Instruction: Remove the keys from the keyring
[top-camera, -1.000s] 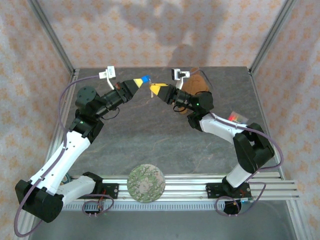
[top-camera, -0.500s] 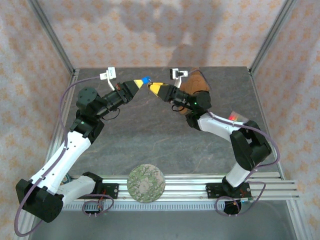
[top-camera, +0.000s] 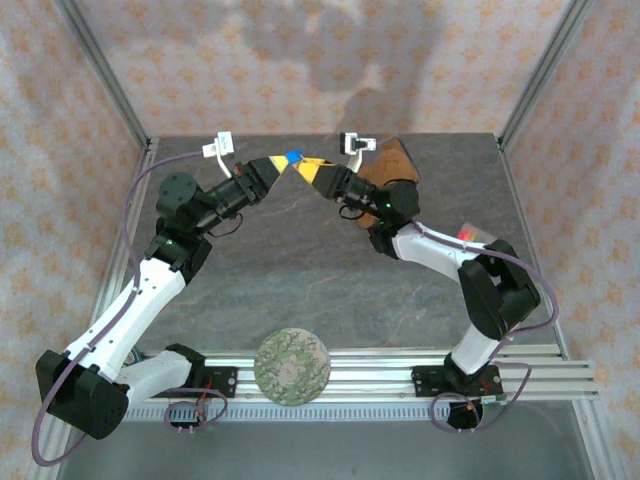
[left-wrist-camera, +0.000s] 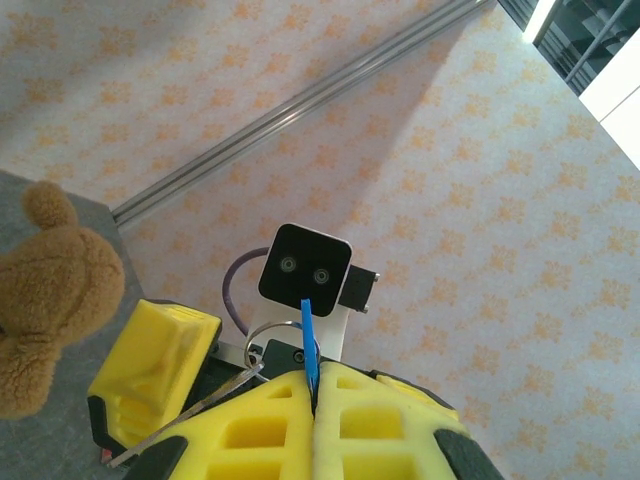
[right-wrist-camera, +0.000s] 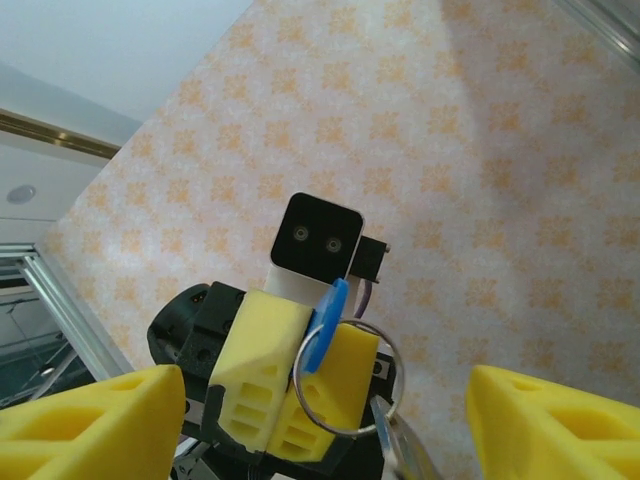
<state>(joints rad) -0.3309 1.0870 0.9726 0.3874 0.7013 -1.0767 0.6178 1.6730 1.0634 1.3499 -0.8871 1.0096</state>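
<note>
Left gripper (left-wrist-camera: 314, 392) pinches blue key (left-wrist-camera: 307, 335), ringed end outward.

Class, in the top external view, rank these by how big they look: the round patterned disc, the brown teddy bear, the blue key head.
1. round patterned disc
2. brown teddy bear, partly hidden behind the right arm, so that order is unsure
3. blue key head, clearly smallest

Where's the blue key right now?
The blue key is pinched in the left claw at the far centre of the top view, with the open right claw to its right.
</note>
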